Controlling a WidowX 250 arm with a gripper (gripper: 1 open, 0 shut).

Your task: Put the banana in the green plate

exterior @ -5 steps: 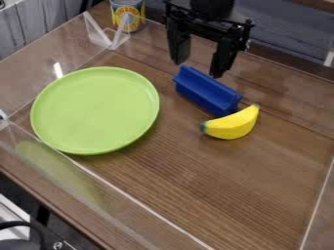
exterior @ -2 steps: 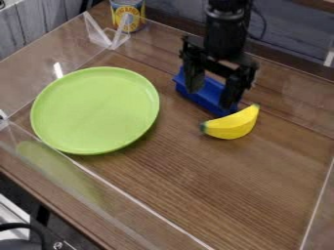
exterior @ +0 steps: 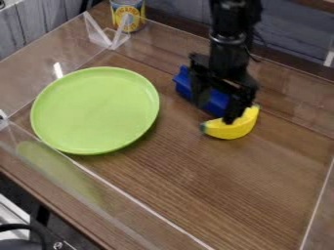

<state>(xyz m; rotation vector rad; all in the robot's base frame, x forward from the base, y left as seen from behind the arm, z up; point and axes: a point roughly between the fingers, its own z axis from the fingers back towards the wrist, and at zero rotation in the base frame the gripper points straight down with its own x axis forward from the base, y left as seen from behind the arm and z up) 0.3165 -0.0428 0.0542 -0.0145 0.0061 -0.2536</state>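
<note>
The banana [exterior: 239, 125] is small, curved and yellow with a dark tip at its left end, lying on the wooden table right of centre. My gripper [exterior: 224, 104] points straight down just above and behind it, open, with one finger in front of the blue block and the other over the middle of the banana. Nothing is held between the fingers. The blue block [exterior: 190, 84] lies right behind the gripper, partly hidden by it. The green plate [exterior: 94, 108] is large, round and lime green, resting flat to the left with nothing on it.
Clear plastic walls [exterior: 53, 166] ring the table area. A yellow can [exterior: 125, 14] stands at the back left outside the wall. Bare wood [exterior: 196, 186] stretches between plate and banana and toward the front.
The gripper has come down and shifted right and toward the front, from above the blue block to just over the banana, rolling a little. It stayed open. Banana, block and plate have not moved.
</note>
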